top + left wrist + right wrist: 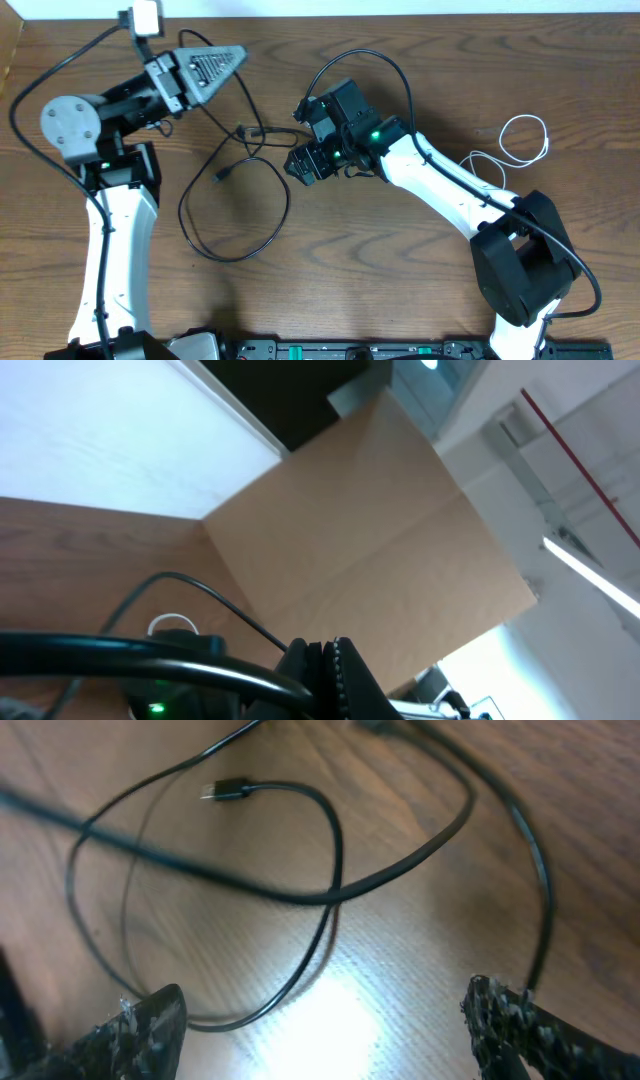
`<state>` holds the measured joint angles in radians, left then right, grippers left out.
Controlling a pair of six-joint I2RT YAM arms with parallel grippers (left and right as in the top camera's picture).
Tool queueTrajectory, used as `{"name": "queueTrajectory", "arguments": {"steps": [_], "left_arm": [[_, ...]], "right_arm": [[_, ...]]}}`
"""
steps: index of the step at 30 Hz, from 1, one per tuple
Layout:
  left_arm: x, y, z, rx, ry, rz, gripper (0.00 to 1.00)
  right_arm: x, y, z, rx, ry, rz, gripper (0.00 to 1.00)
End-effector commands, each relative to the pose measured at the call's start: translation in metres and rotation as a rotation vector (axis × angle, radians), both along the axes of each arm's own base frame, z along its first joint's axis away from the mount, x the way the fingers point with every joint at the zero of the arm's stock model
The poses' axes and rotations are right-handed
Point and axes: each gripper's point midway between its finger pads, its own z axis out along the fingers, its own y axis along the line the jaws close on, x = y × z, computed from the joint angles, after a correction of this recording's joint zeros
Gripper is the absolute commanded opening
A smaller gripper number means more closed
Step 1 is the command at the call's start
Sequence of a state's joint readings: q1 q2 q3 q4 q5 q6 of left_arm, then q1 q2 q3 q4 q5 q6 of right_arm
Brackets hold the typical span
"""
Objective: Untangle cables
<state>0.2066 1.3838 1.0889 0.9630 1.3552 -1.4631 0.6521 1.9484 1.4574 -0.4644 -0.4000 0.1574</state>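
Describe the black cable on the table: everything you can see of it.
The black cable is a thin, flexible, rubbery-looking cord lying partly on the wooden table and partly raised up to the left gripper. It forms one wide loop and crosses itself once. Its small flat plug rests free on the wood within the loop. The open right gripper hovers above it; neither finger visibly touches it.

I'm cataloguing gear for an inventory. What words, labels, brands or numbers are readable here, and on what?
None: no view holds any legible text.
The black cable, the white cable and the brown cardboard panel show no print.
The dark strip along the bottom of the overhead view has small marks, too small to read.
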Motion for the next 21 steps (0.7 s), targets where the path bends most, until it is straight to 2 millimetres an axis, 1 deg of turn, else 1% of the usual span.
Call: {"name": "queueTrajectory", "arguments": {"steps": [1, 10, 21], "left_arm": [[-0.004, 0.009, 0.008, 0.007, -0.024, 0.024, 0.06], [-0.002, 0.02, 0.006, 0.015, -0.019, 0.047, 0.08], [-0.009, 0.016, 0.0, 0.049, -0.013, -0.001, 0.08]], "right_arm": [[0.006, -0.003, -0.002, -0.024, -0.022, -0.031, 0.86], [0.007, -0.001, -0.001, -0.026, -0.057, 0.001, 0.87], [0.01, 0.001, 0.002, -0.016, -0.069, 0.0, 0.88]]}}
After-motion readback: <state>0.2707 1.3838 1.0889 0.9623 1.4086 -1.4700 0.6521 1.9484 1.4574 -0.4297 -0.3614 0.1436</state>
